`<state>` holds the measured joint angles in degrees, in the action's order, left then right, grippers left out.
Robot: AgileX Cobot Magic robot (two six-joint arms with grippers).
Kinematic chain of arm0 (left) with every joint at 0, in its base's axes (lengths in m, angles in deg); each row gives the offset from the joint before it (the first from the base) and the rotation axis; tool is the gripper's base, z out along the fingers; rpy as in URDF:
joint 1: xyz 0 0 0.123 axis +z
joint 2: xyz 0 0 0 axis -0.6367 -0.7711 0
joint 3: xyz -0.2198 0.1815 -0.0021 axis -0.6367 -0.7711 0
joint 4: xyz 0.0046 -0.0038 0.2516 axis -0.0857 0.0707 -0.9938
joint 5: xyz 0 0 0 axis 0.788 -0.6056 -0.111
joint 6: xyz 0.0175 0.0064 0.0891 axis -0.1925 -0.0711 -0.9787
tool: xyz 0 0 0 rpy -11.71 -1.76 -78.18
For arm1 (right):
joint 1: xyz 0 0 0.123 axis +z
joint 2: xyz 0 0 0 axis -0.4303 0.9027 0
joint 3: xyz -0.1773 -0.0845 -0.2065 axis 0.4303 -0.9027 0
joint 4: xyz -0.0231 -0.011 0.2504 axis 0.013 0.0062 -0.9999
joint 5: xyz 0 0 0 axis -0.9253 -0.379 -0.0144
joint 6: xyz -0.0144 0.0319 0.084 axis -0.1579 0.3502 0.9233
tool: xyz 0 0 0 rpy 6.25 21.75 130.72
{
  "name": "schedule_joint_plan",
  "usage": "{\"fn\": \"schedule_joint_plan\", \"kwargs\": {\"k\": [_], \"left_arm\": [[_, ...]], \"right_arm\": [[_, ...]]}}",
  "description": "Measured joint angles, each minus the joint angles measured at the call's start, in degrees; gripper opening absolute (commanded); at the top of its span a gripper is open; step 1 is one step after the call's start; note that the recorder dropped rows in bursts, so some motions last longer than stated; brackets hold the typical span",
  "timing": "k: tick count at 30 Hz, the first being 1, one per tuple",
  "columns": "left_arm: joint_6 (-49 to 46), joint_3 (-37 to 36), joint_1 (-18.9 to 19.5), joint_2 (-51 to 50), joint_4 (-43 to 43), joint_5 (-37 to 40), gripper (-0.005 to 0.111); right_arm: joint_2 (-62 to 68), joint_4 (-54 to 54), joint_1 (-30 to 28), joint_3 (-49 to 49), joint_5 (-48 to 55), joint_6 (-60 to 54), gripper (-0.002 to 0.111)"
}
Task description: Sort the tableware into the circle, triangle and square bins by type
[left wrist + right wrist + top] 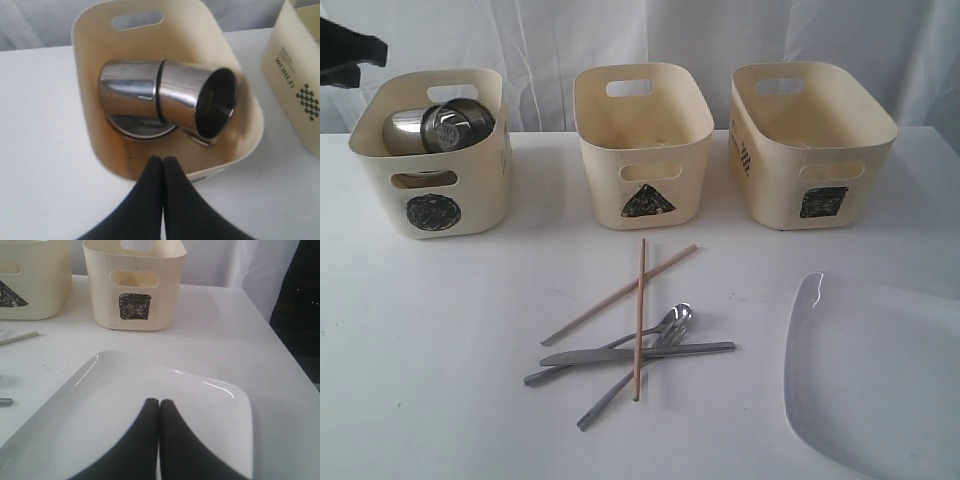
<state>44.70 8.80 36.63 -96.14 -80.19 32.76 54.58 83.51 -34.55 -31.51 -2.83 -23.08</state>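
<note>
Likely the crossed chopsticks (640, 300) won't drag the knife (650, 353) when lifted; left gripper (162, 165) and right gripper (159, 407) are both closed, empty.

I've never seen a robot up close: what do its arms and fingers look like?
The left gripper and right gripper each have two plain matte black fingers, broad at the base, curving to narrow tips. No cables or markings show. Of the arms, only a black piece of the left one shows in the exterior view.

the plate (880, 390) runs off the exterior view's edge — steel cups (440, 127) half hidden in circle bin (480, 195)
</note>
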Motion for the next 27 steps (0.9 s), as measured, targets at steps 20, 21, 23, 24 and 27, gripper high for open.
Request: {"fn": "schedule_joint_plan", "kwargs": {"k": [20,21,23,24,27], "left_arm": [[-3.6,-47.5,7.1,65.5,-3.7,-13.9,0.000],[-3.6,-48.6,7.1,66.5,-4.3,-12.5,0.000],[-3.6,-51.5,7.1,67.7,-5.1,-10.2,0.000],[-3.6,-53.1,7.1,67.8,-5.4,-9.5,0.000],[-1.4,-57.8,7.1,68.1,-5.8,-8.2,0.000]], "right_arm": [[0.0,0.0,0.0,0.0,0.0,0.0,0.000],[0.0,0.0,0.0,0.0,0.0,0.0,0.000],[0.0,0.0,0.0,0.0,0.0,0.0,0.000],[0.0,0.0,0.0,0.0,0.0,0.0,0.000],[0.0,0.0,0.0,0.0,0.0,0.0,0.000]]}}
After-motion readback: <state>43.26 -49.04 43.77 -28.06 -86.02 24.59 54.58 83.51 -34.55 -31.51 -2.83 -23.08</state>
